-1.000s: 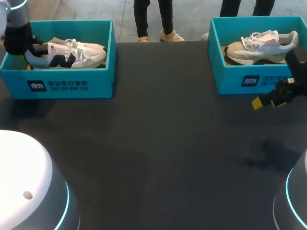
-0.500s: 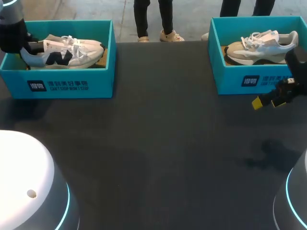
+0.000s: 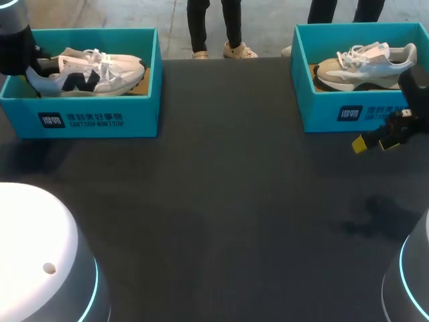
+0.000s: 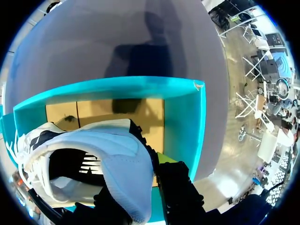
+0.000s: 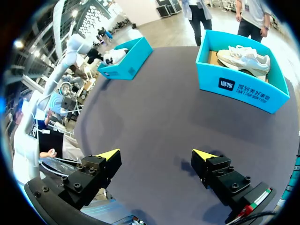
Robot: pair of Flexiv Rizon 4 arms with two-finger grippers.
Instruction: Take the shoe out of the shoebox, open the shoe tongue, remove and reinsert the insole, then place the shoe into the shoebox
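A white sneaker with navy side marks [image 3: 87, 72] is roughly level inside the left teal shoebox [image 3: 100, 119]. My left gripper [image 3: 35, 66] is shut on the sneaker's heel collar. In the left wrist view the sneaker [image 4: 112, 154] fills the space between that gripper's [image 4: 145, 201] black fingers, and the box's brown floor and teal wall [image 4: 180, 122] lie below it. My right gripper [image 3: 382, 139] hovers open in front of the right teal shoebox [image 3: 348, 113]; in its wrist view the gripper [image 5: 157, 154] holds nothing above the dark table.
The right shoebox holds a beige and white sneaker [image 3: 365, 64], seen also in the right wrist view [image 5: 241, 56]. The dark tabletop [image 3: 221, 201] stretches between the two boxes. Both boxes stand along the table's far edge.
My left gripper has drawn the sneaker up and slightly leftward inside the left box. The right arm has kept still.
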